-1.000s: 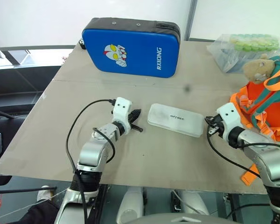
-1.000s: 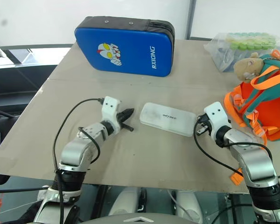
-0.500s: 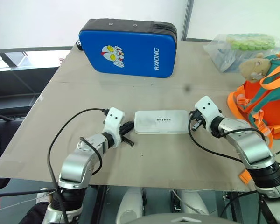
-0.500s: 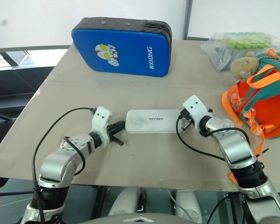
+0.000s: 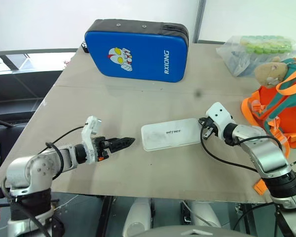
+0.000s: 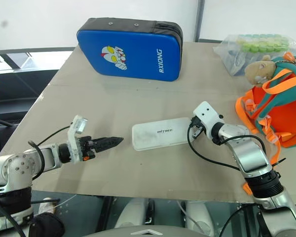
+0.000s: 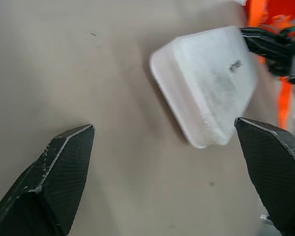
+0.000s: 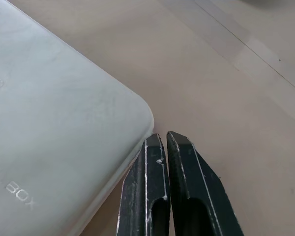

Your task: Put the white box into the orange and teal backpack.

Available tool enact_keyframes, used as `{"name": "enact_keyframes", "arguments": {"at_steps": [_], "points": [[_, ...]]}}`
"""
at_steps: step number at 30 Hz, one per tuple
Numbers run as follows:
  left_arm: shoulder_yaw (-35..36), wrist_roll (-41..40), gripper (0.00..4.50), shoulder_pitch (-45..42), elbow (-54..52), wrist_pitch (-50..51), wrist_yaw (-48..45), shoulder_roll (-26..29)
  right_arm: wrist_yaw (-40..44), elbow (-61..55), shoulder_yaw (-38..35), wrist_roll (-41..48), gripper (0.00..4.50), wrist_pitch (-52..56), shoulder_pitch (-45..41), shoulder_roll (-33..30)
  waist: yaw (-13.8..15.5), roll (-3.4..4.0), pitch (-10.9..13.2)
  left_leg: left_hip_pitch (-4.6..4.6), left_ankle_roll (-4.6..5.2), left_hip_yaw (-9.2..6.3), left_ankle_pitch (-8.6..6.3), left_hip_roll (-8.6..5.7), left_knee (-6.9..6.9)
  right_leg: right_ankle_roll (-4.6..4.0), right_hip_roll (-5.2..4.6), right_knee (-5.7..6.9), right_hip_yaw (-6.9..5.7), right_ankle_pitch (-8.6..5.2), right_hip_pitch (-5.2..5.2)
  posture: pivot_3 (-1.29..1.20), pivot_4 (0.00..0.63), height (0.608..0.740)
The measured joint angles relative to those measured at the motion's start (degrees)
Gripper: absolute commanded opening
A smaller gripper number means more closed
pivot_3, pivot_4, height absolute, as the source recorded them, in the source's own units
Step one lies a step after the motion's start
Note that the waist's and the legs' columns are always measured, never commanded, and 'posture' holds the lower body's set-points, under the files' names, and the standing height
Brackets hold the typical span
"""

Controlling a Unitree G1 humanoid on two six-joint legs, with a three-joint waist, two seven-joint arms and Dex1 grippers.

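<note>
The left gripper (image 5: pixel 129 141) points in from the left, jaws spread; the white box (image 5: pixel 170 133) lies mid-frame on the desk (image 5: pixel 138 89), the right gripper (image 8: pixel 166 147) jaws pressed together at its corner, the orange and teal backpack (image 5: pixel 281 108) at right.

white box (image 5: pixel 170 134): flat, mid-table | orange and teal backpack (image 5: pixel 281 111): table's right edge

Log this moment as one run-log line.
left gripper: open, short of white box | right gripper: shut, tips at box's corner | box: flat on table, outside orange and teal backpack
</note>
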Motion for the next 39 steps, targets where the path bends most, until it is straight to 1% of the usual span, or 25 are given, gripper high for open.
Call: {"name": "enact_keyframes", "arguments": {"at_steps": [3, 9, 16, 17, 18, 19, 20, 21, 22, 24, 25, 27, 28, 29, 30, 32, 33, 34, 36, 37, 38, 39], "points": [[-0.5, -0.8, 4.44, -2.5, 1.6, 2.4, 2.1, -3.5, 0.1, -1.5, -0.1, 0.1, 0.0, 0.2, 0.8, 0.0, 0.0, -0.01, 0.0, -0.01, -0.01, -0.02, 0.0, 0.01, -0.01, 0.0, 0.0, 0.01, -0.01, 0.0, -0.01, 0.0, 0.15, 0.74], [-2.0, -0.8, 4.44, -5.4, 3.0, 2.6, 5.9, -9.0, 1.4, -3.0, 0.4, 0.0, 0.0, 0.8, 1.7, 0.0, 0.0, 0.03, 0.0, 0.05, -0.01, -0.02, 0.01, 0.0, 0.0, -0.01, -0.01, 0.04, 0.07, 0.01, 0.04, 0.0, 0.15, 0.74], [-1.8, -0.8, 4.44, -5.9, 3.4, 2.1, 8.7, -13.6, 3.5, -2.9, 3.8, -0.2, 0.0, 0.9, 1.6, 2.1, 0.7, 0.14, -0.3, 0.15, -0.01, -0.04, 0.01, -0.04, 0.01, -0.01, -0.04, 0.04, 0.05, 0.0, 0.17, 0.0, 0.15, 0.74], [-1.7, -0.8, 3.93, -5.9, 3.4, 2.0, 8.9, -13.9, 3.5, -2.8, 3.7, -0.3, 0.0, 0.9, 1.6, 2.2, 0.8, 0.16, -0.3, 0.15, -0.01, -0.03, 0.01, -0.05, 0.02, -0.01, -0.04, 0.04, 0.04, 0.0, 0.17, 0.0, 0.15, 0.74], [-1.7, -0.8, 3.65, -5.8, 3.4, 2.1, 9.3, -14.2, 3.5, -2.8, 3.7, -0.4, 0.0, 0.8, 1.5, 2.2, 0.9, 0.15, -0.3, 0.15, -0.01, -0.03, 0.01, -0.05, 0.02, -0.01, -0.04, 0.03, 0.03, 0.0, 0.17, 0.0, 0.15, 0.74], [-1.8, -0.7, 3.15, -5.6, 3.4, 2.1, 9.7, -14.4, 3.6, -2.8, 3.7, -0.4, 0.0, 0.7, 1.5, 2.4, 0.9, 0.15, -0.3, 0.13, -0.01, -0.02, 0.0, -0.05, 0.02, -0.01, -0.04, 0.01, 0.03, 0.0, 0.16, 0.0, 0.15, 0.74], [-1.8, -0.7, 2.79, -5.1, 3.5, 2.2, 10.0, -15.0, 3.6, -2.5, 3.5, -0.5, 0.0, 0.6, 1.5, 2.4, 0.9, 0.15, -0.3, 0.12, -0.01, -0.01, 0.0, -0.05, 0.02, -0.01, -0.04, 0.01, 0.03, 0.0, 0.15, 0.0, 0.15, 0.74], [-1.6, -1.1, 2.22, -4.9, 3.9, 2.3, 9.9, -15.6, 3.6, -2.3, 3.1, -0.6, 0.0, 0.5, 1.7, 2.3, 0.9, 0.13, -0.3, 0.08, -0.01, -0.03, 0.0, -0.05, 0.02, -0.01, -0.04, -0.02, 0.02, 0.0, 0.14, 0.0, 0.15, 0.74], [-1.3, -2.2, 1.84, -4.8, 4.0, 2.4, 9.5, -16.1, 3.4, -2.2, 2.5, -0.6, 0.0, 0.3, 1.9, 2.4, 1.0, 0.12, -0.3, 0.05, -0.01, -0.07, 0.01, -0.04, 0.03, -0.01, -0.04, -0.03, 0.02, 0.0, 0.13, 0.0, 0.15, 0.74], [-1.2, -4.4, 1.3, -5.0, 3.6, 2.4, 8.5, -16.6, 3.0, -2.6, 0.0, 0.3, 0.0, -0.2, 3.1, 2.9, 1.4, 0.12, -0.3, 0.05, -0.01, -0.11, 0.01, -0.04, 0.03, -0.01, -0.05, -0.04, 0.02, 0.0, 0.15, 0.0, 0.15, 0.74], [-1.2, -4.7, 1.22, -5.1, 3.5, 2.4, 8.6, -16.7, 3.0, -3.2, -1.1, 1.1, 0.0, -0.1, 3.9, 3.0, 1.5, 0.12, -0.3, 0.03, -0.01, -0.12, 0.01, -0.05, 0.03, -0.01, -0.06, -0.03, 0.02, 0.0, 0.15, 0.0, 0.15, 0.74], [-1.0, -5.4, 1.18, -5.0, 3.3, 2.4, 8.7, -16.8, 3.5, -6.9, -6.7, 5.2, 0.51, 0.9, 7.0, 2.9, 1.5, 0.12, -0.3, 0.01, -0.01, -0.14, 0.01, -0.07, 0.04, -0.01, -0.09, -0.03, 0.03, 0.0, 0.15, 0.0, 0.15, 0.74], [-0.9, -5.4, 1.18, -5.0, 3.3, 2.4, 8.7, -16.8, 3.5, -8.0, -8.3, 6.1, 0.74, 1.1, 7.5, 2.8, 1.4, 0.12, -0.3, 0.01, -0.01, -0.15, 0.0, -0.07, 0.05, -0.01, -0.09, -0.03, 0.01, 0.0, 0.16, 0.0, 0.15, 0.74], [-0.9, -5.6, 1.17, -5.0, 3.3, 2.3, 8.8, -16.8, 3.7, -10.8, -12.4, 8.6, 1.29, 1.8, 9.1, 2.3, 1.5, 0.12, -0.3, 0.01, -0.01, -0.15, 0.0, -0.07, 0.05, -0.01, -0.09, -0.03, -0.02, 0.0, 0.16, 0.0, 0.15, 0.74], [-0.9, -5.6, 1.17, -5.0, 3.3, 2.2, 8.8, -16.7, 3.8, -12.2, -14.3, 9.7, 1.6, 2.3, 9.8, 2.0, 1.4, 0.11, -0.3, 0.01, 0.0, -0.15, 0.0, -0.07, 0.05, -0.01, -0.08, -0.03, -0.02, 0.0, 0.16, 0.0, 0.15, 0.74], [-0.7, -5.8, 1.17, -5.1, 3.4, 2.0, 9.0, -16.9, 3.5, -17.3, -20.2, 13.6, 2.5, 4.0, 13.3, 2.0, 1.6, 0.11, -0.3, -0.03, 0.0, -0.24, 0.0, -0.07, 0.04, -0.01, -0.07, -0.05, -0.03, 0.0, 0.16, 0.0, 0.15, 0.74], [-0.5, -5.9, 1.17, -5.6, 3.6, 1.9, 9.7, -17.7, 2.7, -21.3, -24.3, 16.2, 3.06, 5.9, 16.2, 2.1, 1.6, 0.11, -0.3, -0.07, 0.0, -0.28, 0.0, -0.06, 0.04, -0.01, -0.07, -0.06, -0.05, 0.0, 0.16, 0.0, 0.15, 0.74], [-0.4, -6.0, 1.16, -5.6, 3.6, 1.7, 10.0, -17.9, 2.5, -22.5, -25.8, 17.1, 3.47, 6.4, 17.1, 2.1, 1.5, 0.11, -0.3, -0.06, 0.0, -0.28, 0.0, -0.06, 0.04, -0.01, -0.07, -0.06, -0.04, 0.0, 0.16, 0.0, 0.15, 0.74], [-0.2, -6.3, 1.16, -6.9, 4.4, 1.1, 11.3, -18.6, 0.8, -28.3, -32.1, 21.0, 4.41, 9.9, 22.2, 2.1, 1.4, 0.11, -0.3, -0.05, 0.0, -0.27, 0.0, -0.06, 0.04, -0.01, -0.06, -0.04, -0.02, 0.0, 0.16, 0.0, 0.15, 0.74], [-0.1, -6.3, 1.16, -7.1, 4.4, 0.9, 11.5, -18.6, 0.3, -29.2, -33.3, 21.8, 4.5, 10.7, 23.1, 2.2, 1.3, 0.11, -0.3, -0.04, 0.0, -0.26, 0.0, -0.06, 0.04, -0.01, -0.04, -0.04, -0.01, 0.0, 0.16, 0.0, 0.15, 0.74], [-0.1, -6.4, 1.16, -8.2, 4.6, 0.7, 12.5, -19.6, -1.6, -32.1, -37.5, 23.3, 4.5, 12.4, 26.8, 3.3, 1.3, 0.11, -0.3, -0.04, 0.0, -0.26, 0.0, -0.06, 0.03, -0.01, -0.03, -0.03, -0.01, 0.0, 0.15, 0.0, 0.15, 0.74], [0.2, -6.6, 1.16, -8.7, 4.7, 0.4, 13.1, -19.9, -2.9, -33.7, -39.7, 24.0, 4.5, 13.4, 29.1, 4.2, 1.3, 0.09, -0.3, -0.05, 0.0, -0.3, 0.0, -0.05, 0.03, -0.01, 0.0, -0.03, -0.02, -0.01, 0.15, 0.0, 0.15, 0.74]]}}
